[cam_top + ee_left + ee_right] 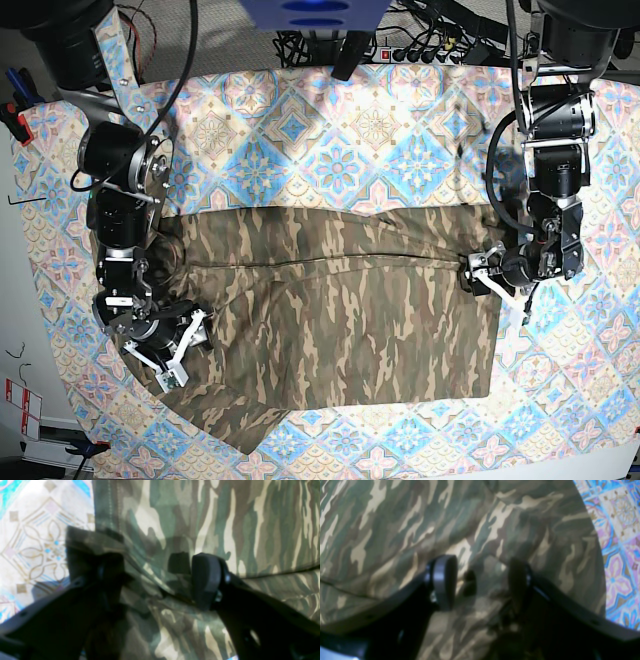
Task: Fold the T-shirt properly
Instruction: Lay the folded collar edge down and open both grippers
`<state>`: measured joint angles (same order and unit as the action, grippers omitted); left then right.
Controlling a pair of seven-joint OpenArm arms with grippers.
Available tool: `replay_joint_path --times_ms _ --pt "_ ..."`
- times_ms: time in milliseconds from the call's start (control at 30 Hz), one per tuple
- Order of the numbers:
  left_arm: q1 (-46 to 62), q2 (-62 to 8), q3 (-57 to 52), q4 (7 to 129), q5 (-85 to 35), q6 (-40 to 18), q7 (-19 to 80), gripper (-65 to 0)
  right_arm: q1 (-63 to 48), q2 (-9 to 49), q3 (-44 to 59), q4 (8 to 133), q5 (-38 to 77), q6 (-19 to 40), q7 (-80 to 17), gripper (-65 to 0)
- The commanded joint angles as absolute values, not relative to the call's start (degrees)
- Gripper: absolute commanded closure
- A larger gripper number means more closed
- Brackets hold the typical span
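Cloth of the T-shirt (pixel 340 320) is spread on the desk, its long axis running from one pincer to the other. The left pincer (pixel 160 580) is seen spread wide over an edge fold; the right pincer (pixel 480 582) likewise, nothing gripped. The left is nearer.

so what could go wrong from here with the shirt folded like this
1. The left tool stands open with a raised fold of the T-shirt between its fingers; pulling away could snag that fold and drag the edge.
2. The right tool is open low over bunched fabric, so lifting may catch it.
3. In the base view the shirt's lower corner on the right tool's side sticks out unevenly onto the tablecloth, so the next fold may come out crooked.
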<state>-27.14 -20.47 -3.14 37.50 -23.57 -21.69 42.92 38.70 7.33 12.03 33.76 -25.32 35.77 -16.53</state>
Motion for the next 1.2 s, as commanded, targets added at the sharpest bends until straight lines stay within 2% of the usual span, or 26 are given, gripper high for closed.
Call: replay_joint_path --times_ms 0,167,433,500,633,767,900,1167 --pt "-29.0 -21.3 -3.4 38.2 -23.0 -21.1 40.5 -45.0 40.7 7.7 12.1 34.9 -24.7 35.7 -14.3 -34.7" --pt "-29.1 -21.3 -3.3 40.4 -23.0 -21.5 32.4 -44.8 40.7 7.7 15.0 38.1 -24.7 35.7 -12.3 -36.0" --pt "-16.4 -19.5 -3.4 62.9 -22.6 -21.1 15.1 -44.7 39.1 8.3 16.5 41.1 -24.7 35.7 -12.4 -36.0" --pt "-13.8 -19.3 -3.5 65.7 -22.6 -21.1 14.5 -44.7 38.1 8.5 16.5 41.1 -24.7 35.7 -12.5 -36.0" --pt "-8.9 -20.1 -5.6 69.4 -22.8 -21.1 18.2 -45.4 38.1 9.2 18.9 41.2 -24.7 35.7 -17.6 -37.1" --pt "-4.9 -20.3 -11.2 74.2 -22.9 -21.4 27.5 -45.5 38.1 9.5 27.6 41.2 -24.7 35.9 -21.4 -38.7" --pt "-2.9 -20.4 -14.5 78.0 -22.6 -21.6 37.5 -45.5 38.0 11.7 30.4 41.2 -24.7 37.8 -25.3 -39.6" --pt "1.2 -20.5 -15.1 85.3 -22.5 -21.6 45.2 -45.5 35.1 13.5 44.4 41.2 -24.7 40.0 -32.7 -39.7"
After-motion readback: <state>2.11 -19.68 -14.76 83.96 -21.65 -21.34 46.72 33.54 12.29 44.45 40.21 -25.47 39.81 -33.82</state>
